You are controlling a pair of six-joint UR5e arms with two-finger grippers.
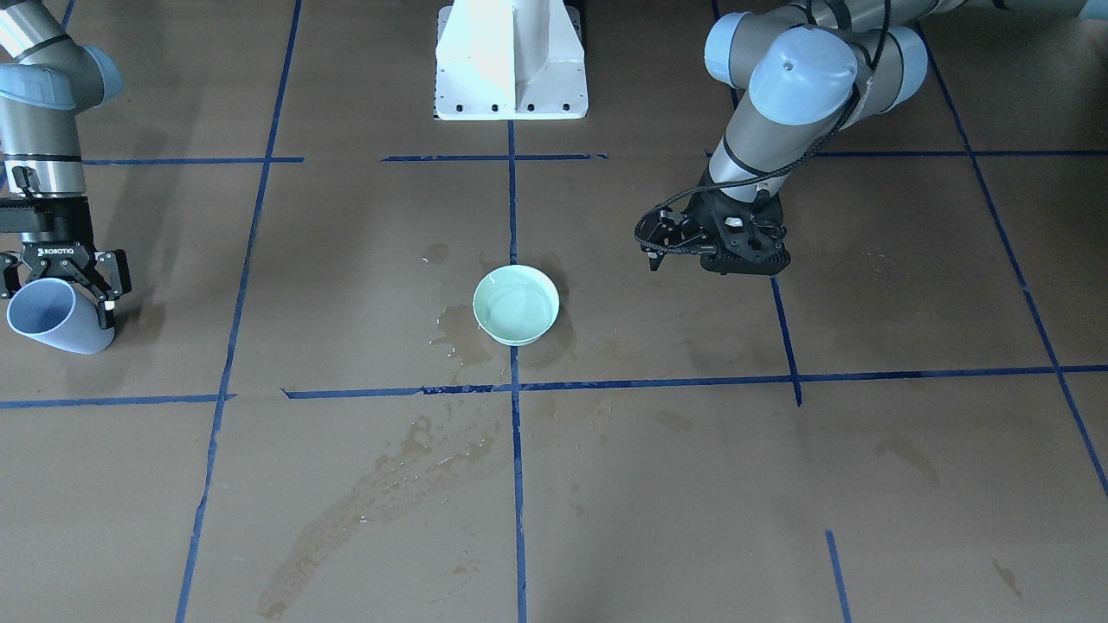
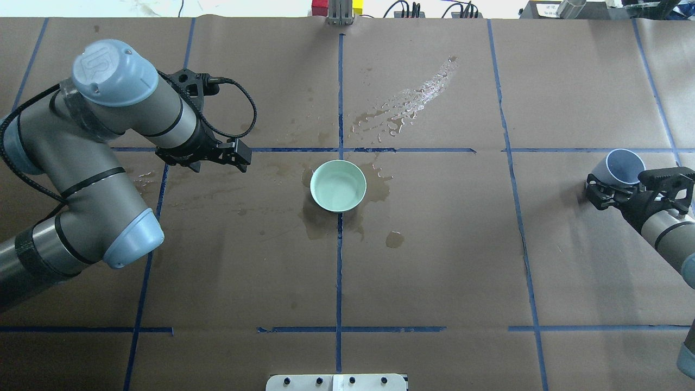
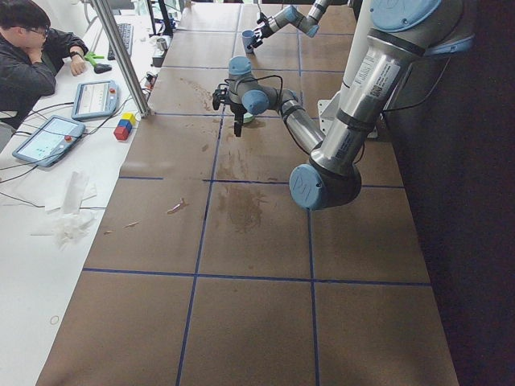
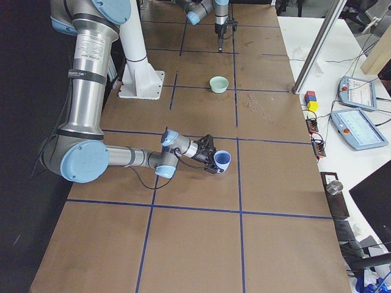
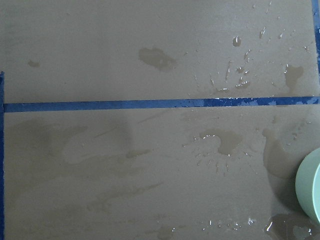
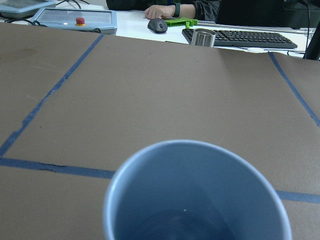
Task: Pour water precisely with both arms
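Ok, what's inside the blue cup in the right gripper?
The blue cup shows bare blue inner walls and a faint sheen low down, possibly water. Its bottom lies outside the wrist view.

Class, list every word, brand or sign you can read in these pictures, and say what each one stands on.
"ROBOTIQ": on the body of the right gripper, which holds the blue cup.
"UR" logo: on the blue joint cap of the left arm.
Pendant screens and keyboard keys: too small to read.

Silver-grey arms (image 2: 92, 179), mint bowl (image 2: 337, 184), blue cup (image 2: 623, 165), brown table (image 2: 434, 260), blue tape (image 2: 339, 271).
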